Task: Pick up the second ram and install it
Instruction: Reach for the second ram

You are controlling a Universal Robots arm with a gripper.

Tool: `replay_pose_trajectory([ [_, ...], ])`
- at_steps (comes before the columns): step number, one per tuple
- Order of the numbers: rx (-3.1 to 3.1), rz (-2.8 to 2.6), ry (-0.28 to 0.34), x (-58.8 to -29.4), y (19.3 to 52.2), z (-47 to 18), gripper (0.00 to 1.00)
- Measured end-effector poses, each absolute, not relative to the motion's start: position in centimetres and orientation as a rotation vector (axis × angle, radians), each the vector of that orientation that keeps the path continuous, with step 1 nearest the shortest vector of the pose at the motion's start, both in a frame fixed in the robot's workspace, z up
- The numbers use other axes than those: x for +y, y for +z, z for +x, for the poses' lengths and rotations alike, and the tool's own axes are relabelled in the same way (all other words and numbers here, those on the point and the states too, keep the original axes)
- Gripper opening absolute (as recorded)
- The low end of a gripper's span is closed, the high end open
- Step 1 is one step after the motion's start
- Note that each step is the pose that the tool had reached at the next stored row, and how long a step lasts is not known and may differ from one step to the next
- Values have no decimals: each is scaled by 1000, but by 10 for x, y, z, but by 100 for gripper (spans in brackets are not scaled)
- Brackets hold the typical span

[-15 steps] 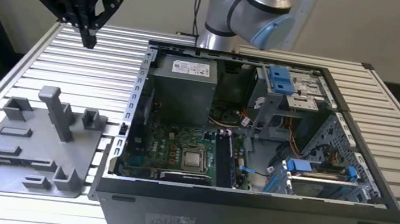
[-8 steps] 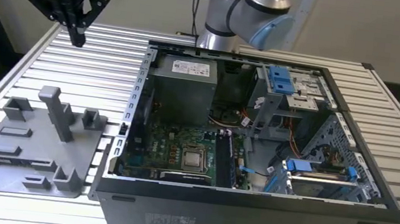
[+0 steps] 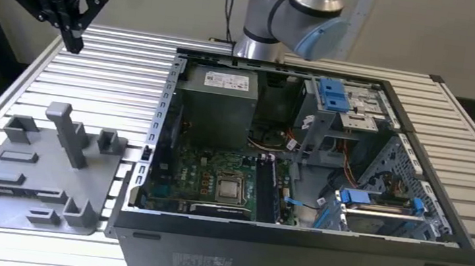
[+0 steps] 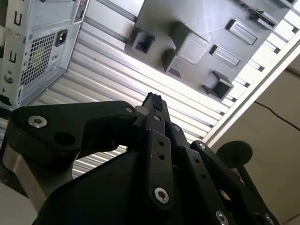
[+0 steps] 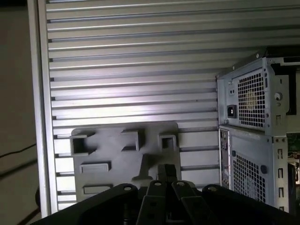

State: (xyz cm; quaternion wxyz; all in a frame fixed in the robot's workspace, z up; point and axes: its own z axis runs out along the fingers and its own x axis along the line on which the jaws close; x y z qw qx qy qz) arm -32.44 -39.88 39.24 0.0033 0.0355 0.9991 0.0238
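Observation:
My gripper (image 3: 72,43) hangs high over the table's far corner on the exterior view's left, well away from the open computer case (image 3: 295,252). Its black fingers meet at the tips in both wrist views, shut on nothing (image 4: 152,99) (image 5: 165,171). Inside the case lies the green motherboard (image 3: 201,169), with long dark memory slots (image 3: 269,188) beside the processor (image 3: 230,188). I take the second ram to be the stick on the holder plate. Below the gripper, the grey holder plate (image 3: 23,181) shows blocks and a tall post, with a thin dark stick lying across two of its blocks.
The slatted aluminium table (image 3: 108,76) spreads under the gripper. The case's perforated rear wall (image 5: 253,103) and power supply (image 3: 219,100) stand to one side. Blue drive brackets (image 3: 374,201) sit in the case. The arm's base (image 3: 279,16) rises behind the case.

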Motion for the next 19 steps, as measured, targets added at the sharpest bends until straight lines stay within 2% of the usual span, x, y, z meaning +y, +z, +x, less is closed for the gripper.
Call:
replay_pose_trajectory([
  [19,3149,113,74,-399,392,-368,11],
])
